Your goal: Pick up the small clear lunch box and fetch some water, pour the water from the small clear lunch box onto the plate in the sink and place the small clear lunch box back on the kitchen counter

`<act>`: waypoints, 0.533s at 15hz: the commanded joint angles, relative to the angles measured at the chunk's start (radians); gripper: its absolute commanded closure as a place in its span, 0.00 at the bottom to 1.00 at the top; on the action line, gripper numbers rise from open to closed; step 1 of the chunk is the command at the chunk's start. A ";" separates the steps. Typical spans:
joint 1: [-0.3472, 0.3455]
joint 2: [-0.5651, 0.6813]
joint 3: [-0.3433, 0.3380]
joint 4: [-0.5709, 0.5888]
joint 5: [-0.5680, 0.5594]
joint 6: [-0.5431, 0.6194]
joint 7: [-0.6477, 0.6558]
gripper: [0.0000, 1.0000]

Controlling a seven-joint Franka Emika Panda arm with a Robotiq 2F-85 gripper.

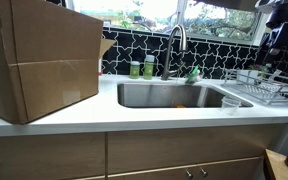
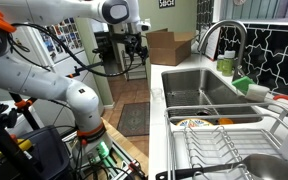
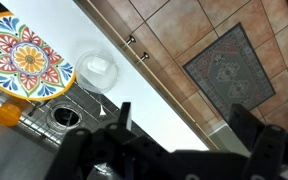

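Observation:
The small clear lunch box [image 1: 231,102] stands upright on the white kitchen counter [image 1: 134,118], by the sink's front corner near the dish rack. In the wrist view the lunch box [image 3: 97,68] sits on the counter [image 3: 159,105] beside the steel sink [image 3: 39,105]. A colourful patterned plate [image 3: 24,55] lies in the sink, also seen in an exterior view [image 2: 192,123]. My gripper [image 3: 184,125] is open and empty, high above the counter edge and apart from the box. It also shows in an exterior view [image 2: 134,50]. No water is visible.
A big cardboard box [image 1: 39,60] stands on the counter left of the sink [image 1: 134,95]. A curved faucet [image 1: 176,40] and green bottles [image 1: 142,68] are behind it. A wire dish rack [image 1: 256,85] stands at the right. An orange object [image 3: 6,113] lies in the basin. A rug [image 3: 229,65] lies on the floor.

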 commanded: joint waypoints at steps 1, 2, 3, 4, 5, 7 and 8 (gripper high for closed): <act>-0.007 0.007 -0.006 -0.003 0.001 0.003 -0.020 0.00; -0.007 0.010 -0.008 -0.004 0.000 0.006 -0.026 0.00; -0.006 0.011 -0.006 -0.004 0.000 0.007 -0.027 0.00; -0.006 0.010 -0.005 -0.004 0.000 0.008 -0.027 0.00; -0.006 0.010 -0.005 -0.004 0.000 0.008 -0.027 0.00; -0.017 0.056 -0.026 -0.018 -0.027 0.010 -0.050 0.00; -0.019 0.063 -0.030 -0.027 -0.043 0.016 -0.067 0.00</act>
